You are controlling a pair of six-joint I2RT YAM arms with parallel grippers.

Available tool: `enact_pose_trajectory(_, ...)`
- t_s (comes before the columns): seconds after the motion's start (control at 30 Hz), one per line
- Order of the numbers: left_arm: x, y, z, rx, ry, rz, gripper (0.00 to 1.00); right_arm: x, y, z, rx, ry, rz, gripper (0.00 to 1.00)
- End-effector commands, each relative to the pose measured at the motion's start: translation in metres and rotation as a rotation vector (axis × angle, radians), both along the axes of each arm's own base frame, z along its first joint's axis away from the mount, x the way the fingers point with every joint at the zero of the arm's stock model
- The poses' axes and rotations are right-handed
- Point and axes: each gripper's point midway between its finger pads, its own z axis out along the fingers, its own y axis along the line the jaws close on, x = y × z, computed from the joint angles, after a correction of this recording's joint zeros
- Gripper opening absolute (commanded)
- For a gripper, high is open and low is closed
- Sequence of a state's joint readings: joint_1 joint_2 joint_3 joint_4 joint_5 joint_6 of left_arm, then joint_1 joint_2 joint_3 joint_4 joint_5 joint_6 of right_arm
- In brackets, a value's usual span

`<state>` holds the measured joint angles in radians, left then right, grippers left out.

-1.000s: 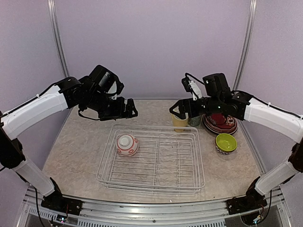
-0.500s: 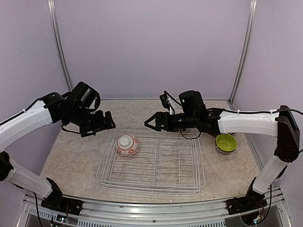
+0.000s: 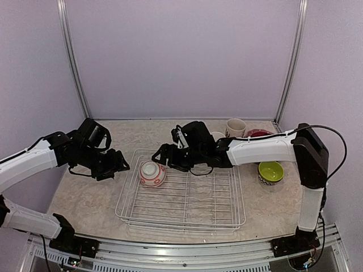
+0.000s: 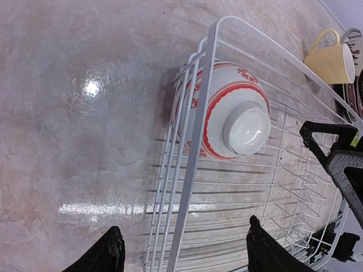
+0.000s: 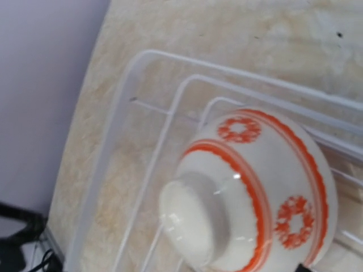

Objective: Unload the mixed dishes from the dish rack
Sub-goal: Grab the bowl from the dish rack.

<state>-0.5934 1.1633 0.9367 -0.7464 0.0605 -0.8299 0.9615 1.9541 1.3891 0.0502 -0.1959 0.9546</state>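
Each arm is built from white, rounded link shells, seen on the left arm (image 3: 25, 164) and the right arm (image 3: 261, 150), joined by black joint housings. Each carries a matte black wrist assembly; the left hand (image 3: 116, 165) and right hand (image 3: 161, 156) are black, each with two black fingers (image 4: 108, 256). A thin black cable (image 3: 336, 139) loops outside the right arm's black elbow housing (image 3: 309, 156), and both bases (image 3: 71, 245) are black.

No readable text, label, brand, number or sign shows anywhere in these three views.
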Motion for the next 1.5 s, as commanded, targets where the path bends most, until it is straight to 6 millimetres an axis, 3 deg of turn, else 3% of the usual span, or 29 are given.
enact_pose_trajectory(0.0, 0.004, 0.002, -0.01, -0.013, -0.002, 0.017, 0.66, 0.005, 0.001, -0.028, -0.064, 0.075, -0.102, 0.83)
enact_pose_trajectory(0.27, 0.002, -0.004, -0.024, -0.043, 0.015, -0.004, 0.59, 0.005, 0.004, -0.063, -0.111, 0.13, -0.151, 0.83)
enact_pose_trajectory(0.57, -0.002, -0.012, -0.039, -0.066, 0.035, -0.023, 0.51, 0.006, 0.007, -0.083, -0.113, 0.174, -0.188, 0.82)
enact_pose_trajectory(1.07, -0.008, -0.024, -0.051, -0.057, 0.049, -0.045, 0.42, 0.012, 0.015, -0.097, -0.094, 0.2, -0.23, 0.83)
enact_pose_trajectory(1.27, -0.009, -0.025, -0.05, -0.056, 0.045, -0.047, 0.41, 0.011, 0.016, -0.097, -0.102, 0.173, -0.242, 0.86)
enact_pose_trajectory(1.47, -0.011, -0.026, -0.051, -0.056, 0.051, -0.047, 0.4, 0.005, 0.044, -0.043, 0.101, 0.065, -0.125, 0.83)
